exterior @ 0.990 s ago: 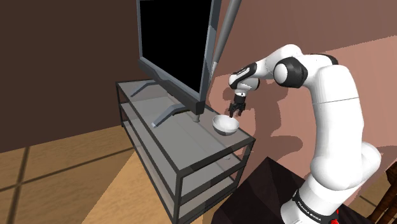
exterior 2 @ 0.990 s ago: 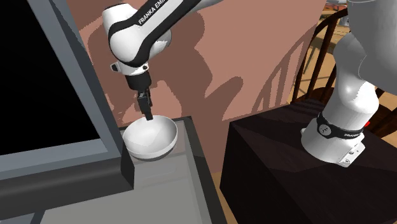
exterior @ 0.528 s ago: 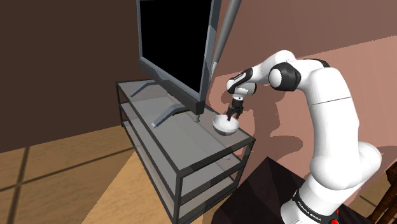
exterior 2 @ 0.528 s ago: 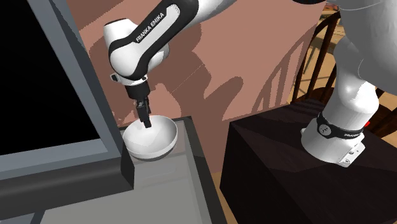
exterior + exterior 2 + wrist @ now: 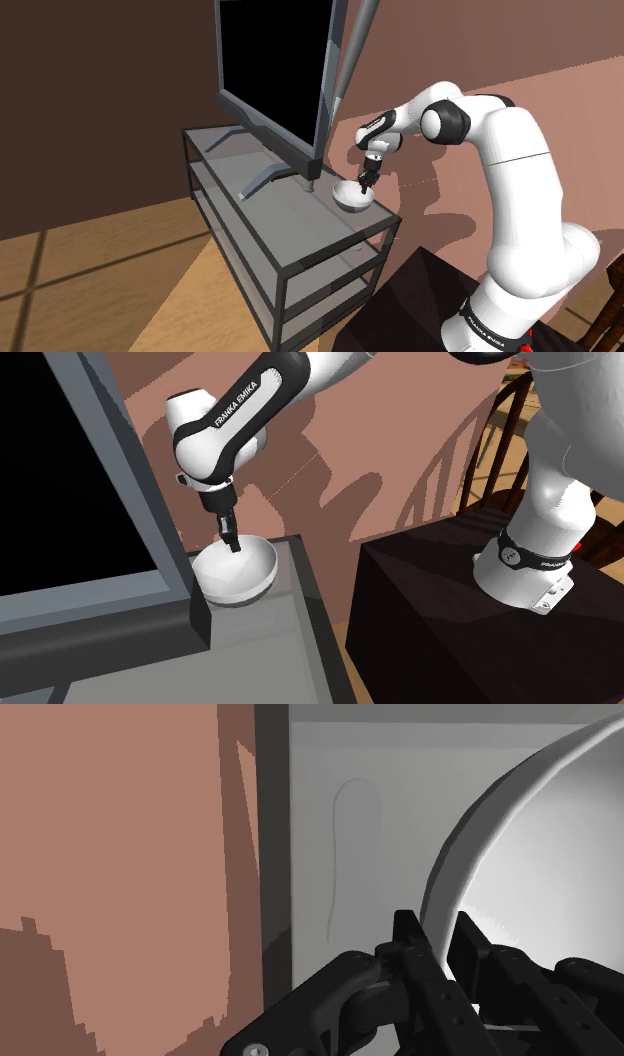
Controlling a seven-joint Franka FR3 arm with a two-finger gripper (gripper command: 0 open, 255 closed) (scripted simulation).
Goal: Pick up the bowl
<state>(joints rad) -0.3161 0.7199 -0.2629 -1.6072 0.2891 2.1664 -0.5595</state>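
Observation:
A white bowl (image 5: 351, 198) (image 5: 236, 576) sits at the near corner of the grey TV stand's top shelf (image 5: 288, 213), close to the pinkish wall. My black gripper (image 5: 365, 184) (image 5: 233, 546) points down onto the bowl's wall-side rim. In the wrist view the two fingers of the gripper (image 5: 440, 936) stand close together, one outside the bowl (image 5: 545, 869) and one inside, clasping the rim between them. The bowl rests on the shelf.
A large flat TV (image 5: 272, 70) stands on the shelf just beside the bowl, its foot (image 5: 200, 620) nearly touching it. The pinkish wall (image 5: 380, 442) is right behind. My dark stand box (image 5: 450, 597) sits beside the shelf; a wooden chair (image 5: 505, 437) behind it.
The gripper came down from above the bowl onto its rim, and its fingers went from apart to closed on the rim. The bowl has shifted and tipped slightly.

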